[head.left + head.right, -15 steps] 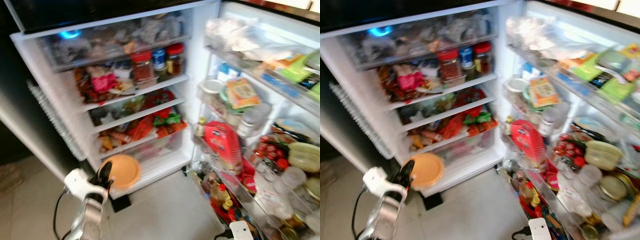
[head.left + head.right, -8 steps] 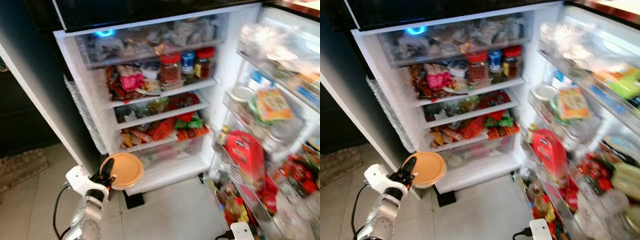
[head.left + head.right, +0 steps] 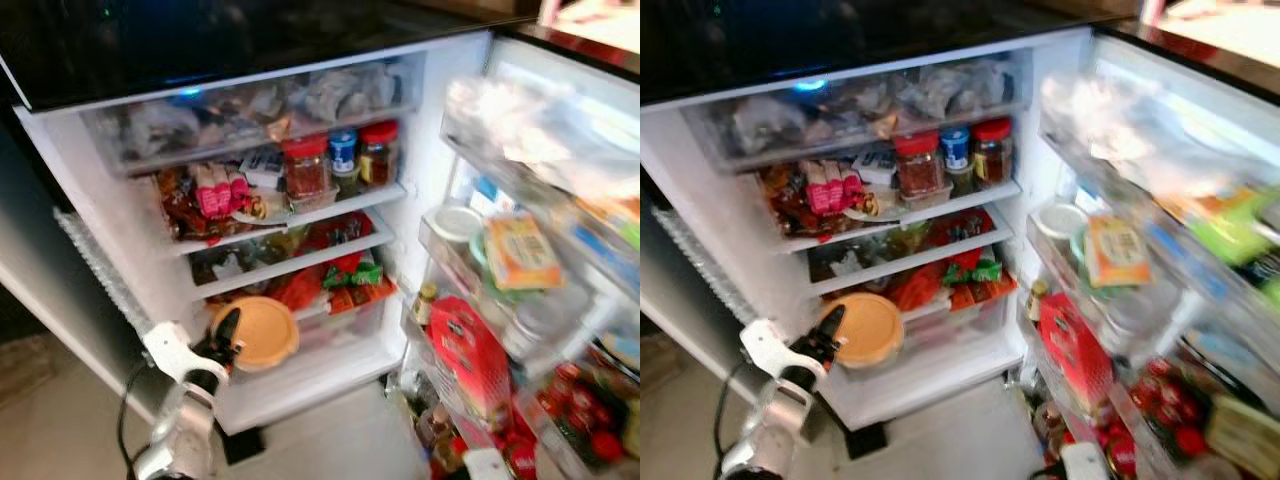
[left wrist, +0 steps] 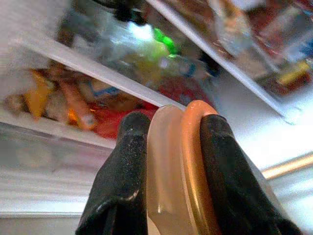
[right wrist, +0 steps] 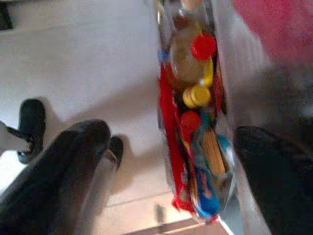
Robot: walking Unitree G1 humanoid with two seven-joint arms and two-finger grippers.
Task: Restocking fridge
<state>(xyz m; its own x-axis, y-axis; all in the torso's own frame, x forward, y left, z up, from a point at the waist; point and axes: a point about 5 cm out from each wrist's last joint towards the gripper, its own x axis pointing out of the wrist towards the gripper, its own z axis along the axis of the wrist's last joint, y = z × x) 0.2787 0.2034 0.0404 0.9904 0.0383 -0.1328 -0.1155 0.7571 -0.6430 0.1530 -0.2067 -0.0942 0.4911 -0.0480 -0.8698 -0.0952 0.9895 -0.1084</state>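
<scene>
Fridge (image 3: pixel 420 190): ahead of you at 12 o'clock, standing open.
Door (image 3: pixel 540 300): swung out at 2 o'clock.
Left gripper (image 3: pixel 228 335): at 10 o'clock, holding the container (image 3: pixel 262 332) before the lower shelves.
Jars (image 3: pixel 340 165): on the upper shelf, behind.

A pale, smooth tiled floor (image 3: pixel 335 435) lies below the jaws of the left gripper (image 3: pixel 228 325) and runs off to their right. A small black block (image 3: pixel 243 443) sits on that floor almost straight below the jaws. Well to their left stands a dark, shadowed wall or cabinet face (image 3: pixel 18 290), with a blurred brownish patch (image 3: pixel 15 362) at its foot. The same pale floor shows past the jaws of the right gripper (image 5: pixel 171 137), where a small black rounded thing (image 5: pixel 31 122) rests on it, too blurred to identify.
</scene>
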